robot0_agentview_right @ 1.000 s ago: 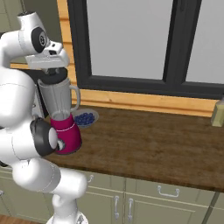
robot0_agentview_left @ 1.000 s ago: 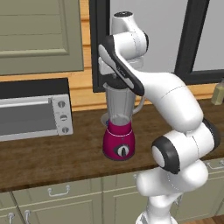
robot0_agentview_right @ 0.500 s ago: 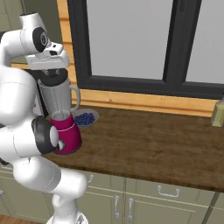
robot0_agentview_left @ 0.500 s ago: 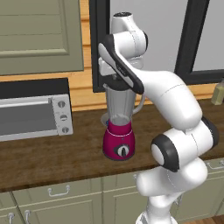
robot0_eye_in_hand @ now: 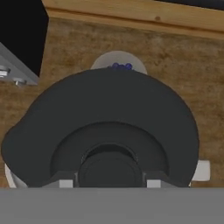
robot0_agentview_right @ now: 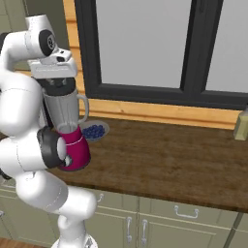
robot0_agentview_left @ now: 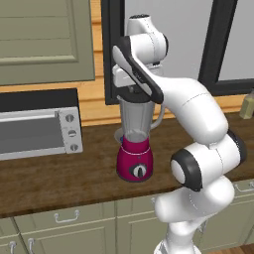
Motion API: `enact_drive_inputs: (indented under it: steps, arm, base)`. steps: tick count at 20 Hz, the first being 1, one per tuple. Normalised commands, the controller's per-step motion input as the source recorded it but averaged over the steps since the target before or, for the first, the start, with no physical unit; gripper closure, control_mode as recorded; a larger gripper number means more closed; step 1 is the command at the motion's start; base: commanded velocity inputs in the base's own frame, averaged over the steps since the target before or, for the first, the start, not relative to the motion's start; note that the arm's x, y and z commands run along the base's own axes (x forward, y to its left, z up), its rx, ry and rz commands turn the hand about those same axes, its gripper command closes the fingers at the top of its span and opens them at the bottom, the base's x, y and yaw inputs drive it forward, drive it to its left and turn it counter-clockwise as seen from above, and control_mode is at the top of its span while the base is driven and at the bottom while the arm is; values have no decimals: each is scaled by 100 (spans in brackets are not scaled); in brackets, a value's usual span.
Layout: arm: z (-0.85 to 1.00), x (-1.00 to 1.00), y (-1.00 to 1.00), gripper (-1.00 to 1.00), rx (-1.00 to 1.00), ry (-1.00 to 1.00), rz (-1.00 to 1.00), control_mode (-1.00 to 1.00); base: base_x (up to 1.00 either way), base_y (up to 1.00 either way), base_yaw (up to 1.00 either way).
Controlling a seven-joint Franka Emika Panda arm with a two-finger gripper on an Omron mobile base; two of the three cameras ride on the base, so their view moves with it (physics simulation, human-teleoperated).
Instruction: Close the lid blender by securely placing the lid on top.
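Observation:
The blender (robot0_agentview_left: 135, 161) stands on the wooden counter, a magenta base with a dial under a tall clear grey jar (robot0_agentview_right: 63, 112) with a side handle. My gripper (robot0_agentview_left: 132, 87) hangs straight over the jar's mouth, shut on the lid (robot0_eye_in_hand: 109, 118). In the hand view the lid is a black round disc with a raised centre between my fingertips (robot0_eye_in_hand: 64, 183). From the right base view the lid (robot0_agentview_right: 57, 84) sits level at the jar's rim, under my hand (robot0_agentview_right: 54, 71). Whether the lid is fully seated on the rim, I cannot tell.
A silver toaster oven (robot0_agentview_left: 35, 130) stands on the counter left of the blender. A small bowl of blueberries (robot0_agentview_right: 95, 131) lies behind the blender by the wall. A bottle (robot0_agentview_right: 241, 125) stands at the far right. The dark window frame (robot0_agentview_right: 145, 92) rises behind.

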Motion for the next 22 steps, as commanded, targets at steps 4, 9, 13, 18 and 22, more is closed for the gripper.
enact_drive_inputs:
  steps: [4, 9, 13, 18, 22]
  arm:
    - [0, 0, 0, 100, 0, 13, 0, -100]
    - [11, 3, 0, 100, 0, 0, 0, -100]
    - [41, 6, 0, 100, 1, 5, 0, -100]
    - [0, -1, 0, 100, 0, 0, 0, -100]
    - [-7, -16, 0, 100, 0, 0, 0, -100]
  base:
    - [0, 0, 0]
    - [0, 0, 0]
    - [0, 0, 0]
    - [0, 0, 0]
    - [0, 0, 0]
